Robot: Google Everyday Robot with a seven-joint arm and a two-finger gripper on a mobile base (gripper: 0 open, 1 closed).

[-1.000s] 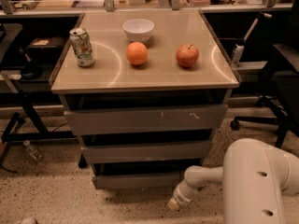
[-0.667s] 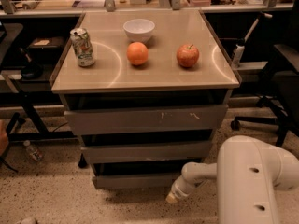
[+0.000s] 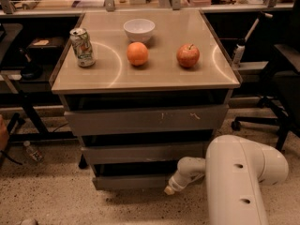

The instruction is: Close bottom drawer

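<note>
The bottom drawer [image 3: 129, 182] is the lowest of three grey-brown drawers in the cabinet. It stands out a little, with a dark gap above its flat front. My gripper [image 3: 170, 188] is at the end of the white arm [image 3: 236, 182], low at the front right of the cabinet. Its tip is against or just in front of the right end of the bottom drawer's front. The inside of the drawer is hidden in shadow.
The middle drawer [image 3: 145, 153] and top drawer [image 3: 145, 120] also stand out slightly. On the cabinet top [image 3: 108, 78] are a can [image 3: 82, 47], a white bowl [image 3: 139, 29], an orange [image 3: 137, 53] and an apple [image 3: 188, 56]. An office chair [image 3: 276, 102] stands at right, a bottle [image 3: 33, 151] on the floor at left.
My gripper has moved left and forward toward the right end of the bottom drawer's front, and the arm has swung in with it. The drawers look unchanged.
</note>
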